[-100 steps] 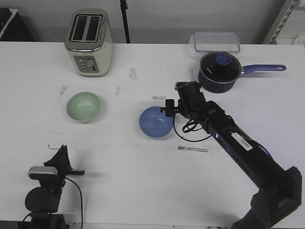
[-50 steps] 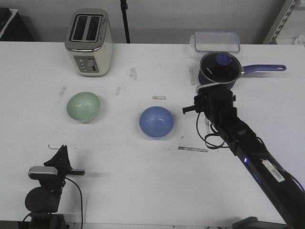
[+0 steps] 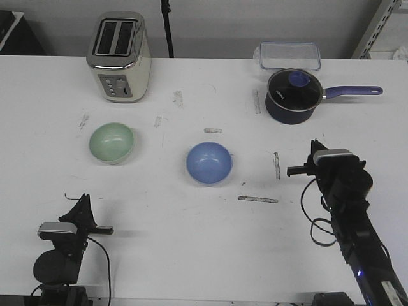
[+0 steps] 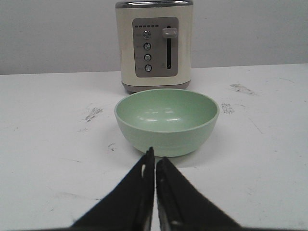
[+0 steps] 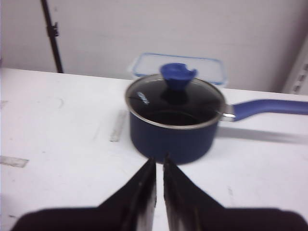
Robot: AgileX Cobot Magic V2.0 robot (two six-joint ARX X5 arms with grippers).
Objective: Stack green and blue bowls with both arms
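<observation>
- Nothing's stacked yet: green bowl [image 3: 111,142] is sat toward the table's left edge, blue bowl [image 3: 209,162] mid-table, well apart.
- Left gripper [image 4: 155,166] and right gripper [image 5: 159,171] are pinched nearly closed, nothing held.

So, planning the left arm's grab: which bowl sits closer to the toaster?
The green bowl, directly in front of the toaster; the blue bowl sits farther right, toward the table's middle.

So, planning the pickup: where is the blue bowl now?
In the front view the blue bowl sits mid-table, right of the green bowl, touched by neither gripper.
</observation>
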